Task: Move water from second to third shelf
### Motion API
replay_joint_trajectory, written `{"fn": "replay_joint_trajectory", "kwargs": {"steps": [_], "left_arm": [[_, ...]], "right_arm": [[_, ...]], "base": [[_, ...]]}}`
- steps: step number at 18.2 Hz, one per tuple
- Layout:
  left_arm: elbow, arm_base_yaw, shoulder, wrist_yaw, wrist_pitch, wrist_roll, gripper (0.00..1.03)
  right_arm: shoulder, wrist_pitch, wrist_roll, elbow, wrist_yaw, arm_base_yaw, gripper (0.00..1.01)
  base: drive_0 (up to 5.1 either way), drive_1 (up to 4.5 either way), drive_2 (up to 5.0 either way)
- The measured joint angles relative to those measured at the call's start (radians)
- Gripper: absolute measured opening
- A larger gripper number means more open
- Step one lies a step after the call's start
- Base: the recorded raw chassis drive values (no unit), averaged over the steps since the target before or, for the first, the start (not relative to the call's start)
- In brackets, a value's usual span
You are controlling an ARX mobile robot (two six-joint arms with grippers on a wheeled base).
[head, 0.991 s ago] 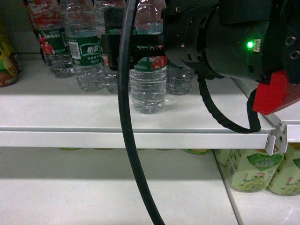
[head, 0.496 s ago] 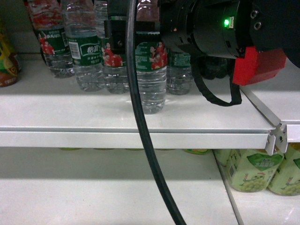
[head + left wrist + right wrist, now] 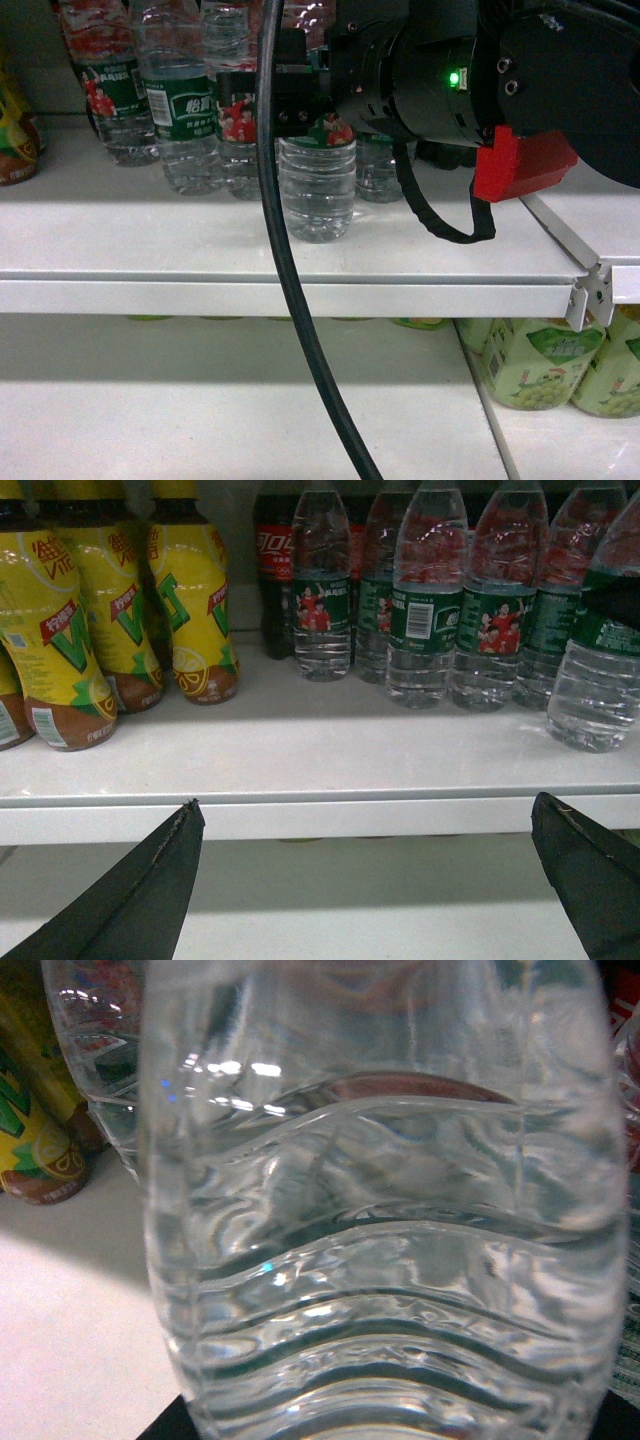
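Observation:
The water (image 3: 316, 190), a clear ribbed bottle with a green label, stands at the front of a row on the white shelf (image 3: 120, 235). My right gripper (image 3: 250, 100) reaches in from the right at label height, and the bottle is between its jaws. The right wrist view is filled by the water (image 3: 380, 1260). Only slivers of the dark fingers (image 3: 170, 1425) show at the lower corners, set wide apart. The bottle's base rests on the shelf. My left gripper (image 3: 365, 805) hangs open and empty in front of the shelf's front edge (image 3: 320, 818). From there the water (image 3: 595, 695) appears at far right.
More water bottles (image 3: 185, 110) crowd behind and to the left. Yellow drink bottles (image 3: 190, 610) and a cola bottle (image 3: 272, 570) stand further left. A black cable (image 3: 300, 330) hangs across the head view. Green drink bottles (image 3: 540, 365) sit on the lower shelf (image 3: 200, 420).
The right arm has swung further left. Its gripper rose off the label, then dropped back over it. The bottle has not moved on the shelf.

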Motion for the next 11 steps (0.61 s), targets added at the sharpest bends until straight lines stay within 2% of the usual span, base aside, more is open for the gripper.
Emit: {"fn": "replay_joint_trajectory", "kwargs": {"steps": [2, 6, 11], "left_arm": [[0.000, 0.000, 0.000, 0.000, 0.000, 0.000, 0.98], [0.000, 0.000, 0.000, 0.000, 0.000, 0.000, 0.98], [0.000, 0.000, 0.000, 0.000, 0.000, 0.000, 0.98]], "right_arm": [[0.000, 0.000, 0.000, 0.001, 0.000, 0.000, 0.47], [-0.015, -0.005, 0.000, -0.011, 0.001, 0.005, 0.45], [-0.143, -0.004, 0.000, -0.162, -0.016, 0.008, 0.45]], "base": [[0.0, 0.00, 0.0], [0.0, 0.00, 0.0], [0.0, 0.00, 0.0]]}}
